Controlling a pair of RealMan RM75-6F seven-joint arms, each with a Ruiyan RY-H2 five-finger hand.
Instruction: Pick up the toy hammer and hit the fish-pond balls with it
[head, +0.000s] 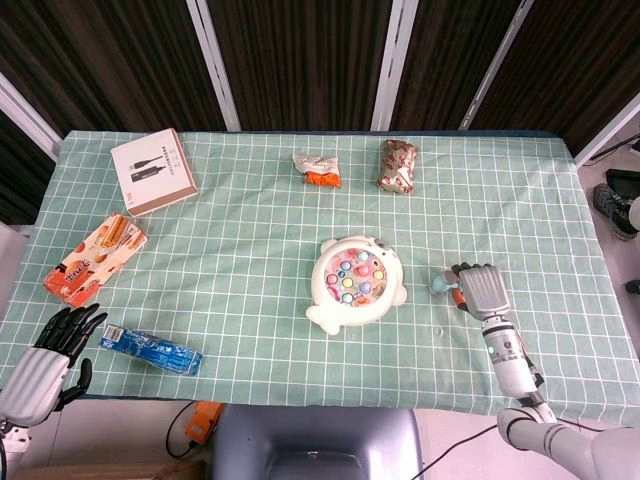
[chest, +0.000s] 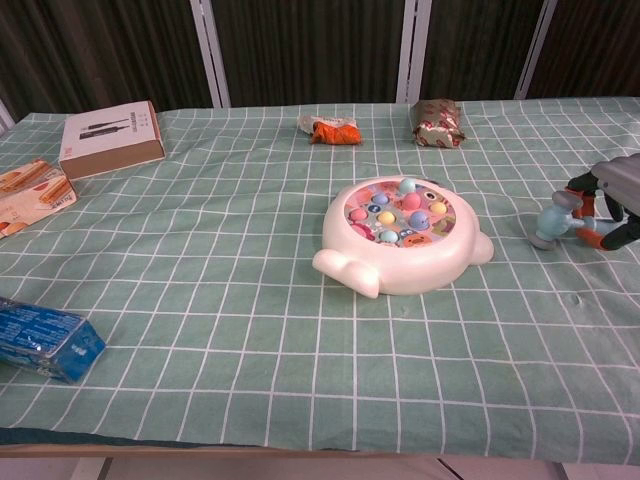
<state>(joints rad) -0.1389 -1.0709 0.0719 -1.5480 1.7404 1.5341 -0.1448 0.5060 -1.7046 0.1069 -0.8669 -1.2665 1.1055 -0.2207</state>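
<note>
At the far left, off the near corner of the table, the left hand (head: 45, 350) hangs with its dark fingers spread, holding nothing. Just beside it on the green checked cloth (head: 250, 215) lies a blue packet (head: 150, 350), and further back along the left edge sits an orange snack box (head: 95, 259). A white box (head: 153, 170) rests near the far left corner.

Toward the middle of the far side lie a small orange-and-white packet (head: 318, 170) and, just to its right, a brown wrapped packet (head: 396, 165).

The white fish-pond toy (head: 355, 284) sits a little right of centre, its round well filled with coloured balls (chest: 400, 212) in pink, yellow, blue and orange.

To the right of it, well apart, the toy hammer (chest: 563, 222) rests with its pale blue head pointing toward the pond and touching the cloth. The right hand (head: 483, 290) lies over the hammer's pale blue handle, fingers curled down around it in a grip.
</note>
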